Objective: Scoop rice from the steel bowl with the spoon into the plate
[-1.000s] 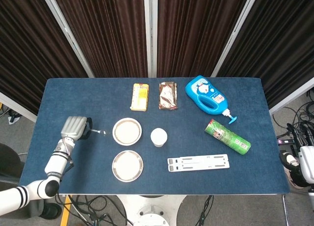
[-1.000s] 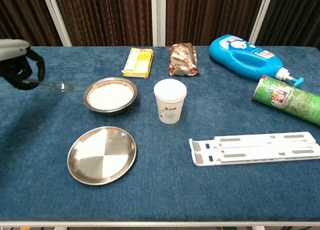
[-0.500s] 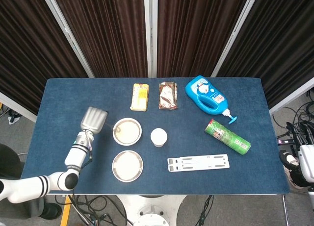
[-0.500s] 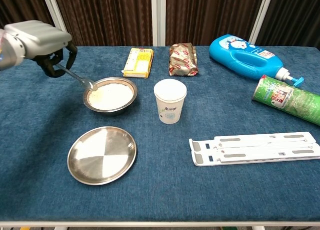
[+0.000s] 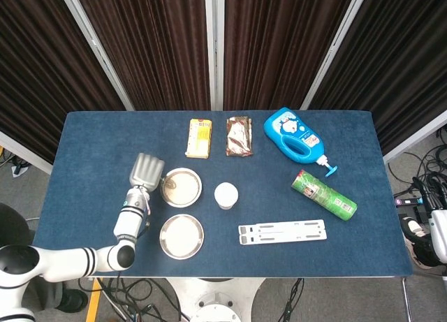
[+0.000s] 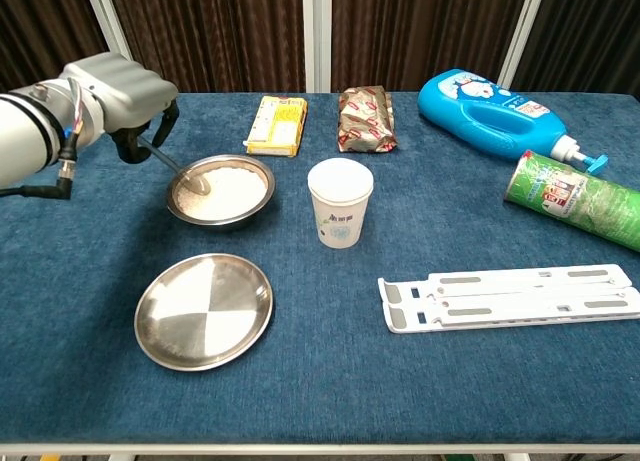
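The steel bowl (image 6: 221, 192) (image 5: 181, 187) holds white rice and sits left of centre on the blue table. My left hand (image 6: 122, 97) (image 5: 146, 171) hovers just left of the bowl and grips the spoon (image 6: 178, 168) by its handle. The spoon slants down to the right, its tip resting in the rice at the bowl's left side. The empty steel plate (image 6: 204, 310) (image 5: 181, 236) lies flat in front of the bowl, nearer the table's front edge. My right hand shows only at the head view's right edge.
A white paper cup (image 6: 340, 202) stands right of the bowl. Behind are a yellow box (image 6: 277, 124) and a brown packet (image 6: 366, 119). A blue bottle (image 6: 497, 112), a green can (image 6: 577, 199) and a white folding stand (image 6: 510, 297) lie to the right.
My left hand has carried the spoon rightward from the table's left side to the bowl. The spoon's tip now dips into the rice.
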Robot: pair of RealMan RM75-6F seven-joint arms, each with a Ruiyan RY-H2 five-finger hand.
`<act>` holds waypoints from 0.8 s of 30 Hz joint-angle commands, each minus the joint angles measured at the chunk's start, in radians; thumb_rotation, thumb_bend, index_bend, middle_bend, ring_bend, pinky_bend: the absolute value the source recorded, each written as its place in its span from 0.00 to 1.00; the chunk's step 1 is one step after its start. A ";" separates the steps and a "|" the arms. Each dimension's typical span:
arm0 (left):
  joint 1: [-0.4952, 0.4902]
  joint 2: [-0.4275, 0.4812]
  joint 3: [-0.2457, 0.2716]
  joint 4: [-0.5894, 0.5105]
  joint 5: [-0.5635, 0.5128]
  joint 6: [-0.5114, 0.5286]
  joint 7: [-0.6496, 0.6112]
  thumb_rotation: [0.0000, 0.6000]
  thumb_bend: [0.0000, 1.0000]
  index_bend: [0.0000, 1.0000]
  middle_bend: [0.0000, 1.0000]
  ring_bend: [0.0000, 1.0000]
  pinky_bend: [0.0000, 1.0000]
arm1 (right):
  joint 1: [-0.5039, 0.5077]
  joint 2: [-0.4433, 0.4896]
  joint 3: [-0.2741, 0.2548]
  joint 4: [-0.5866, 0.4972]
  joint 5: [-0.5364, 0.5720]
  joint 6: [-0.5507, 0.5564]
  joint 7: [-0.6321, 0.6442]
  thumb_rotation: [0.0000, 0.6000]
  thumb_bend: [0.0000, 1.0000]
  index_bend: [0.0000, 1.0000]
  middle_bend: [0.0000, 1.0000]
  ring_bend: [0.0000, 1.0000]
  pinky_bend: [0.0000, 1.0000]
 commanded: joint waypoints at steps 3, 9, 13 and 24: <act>-0.007 -0.033 0.018 0.017 0.007 0.010 0.015 1.00 0.53 0.63 0.96 0.90 1.00 | -0.002 -0.001 -0.001 0.003 0.003 -0.001 0.004 1.00 0.24 0.00 0.18 0.00 0.00; -0.009 -0.064 0.018 0.023 0.005 0.015 0.012 1.00 0.53 0.63 0.96 0.90 1.00 | -0.002 -0.001 -0.001 0.006 0.004 -0.004 0.007 1.00 0.24 0.00 0.18 0.00 0.00; -0.002 -0.064 -0.003 0.014 -0.005 0.007 -0.027 1.00 0.54 0.63 0.96 0.90 1.00 | -0.002 -0.002 -0.001 0.007 0.003 -0.005 0.009 1.00 0.24 0.00 0.18 0.00 0.00; 0.086 0.039 -0.074 -0.051 -0.007 -0.062 -0.309 1.00 0.54 0.63 0.96 0.90 1.00 | -0.001 -0.001 0.001 -0.001 0.000 0.000 0.003 1.00 0.24 0.00 0.18 0.00 0.00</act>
